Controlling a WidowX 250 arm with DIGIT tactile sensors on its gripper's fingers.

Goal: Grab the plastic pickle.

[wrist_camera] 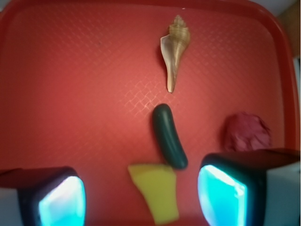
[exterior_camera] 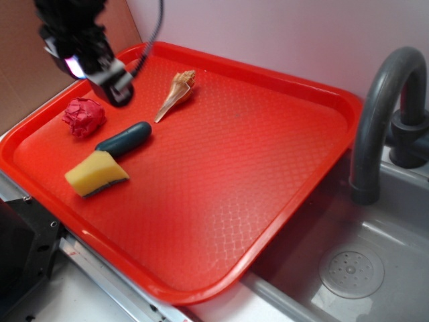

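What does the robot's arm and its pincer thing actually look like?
The arm is black and blocky, with a thin black cable curving up from it. The gripper has two black fingers with rounded edges. In the wrist view their inner faces glow bright turquoise; in the exterior view one patch looks pale purple-white. No lettering can be made out.

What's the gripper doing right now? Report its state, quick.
Gripper: open, holding nothing, above the tray; the pickle lies untouched below it.

Teal pickle [wrist_camera: 169, 136]; red tray [wrist_camera: 84, 94].
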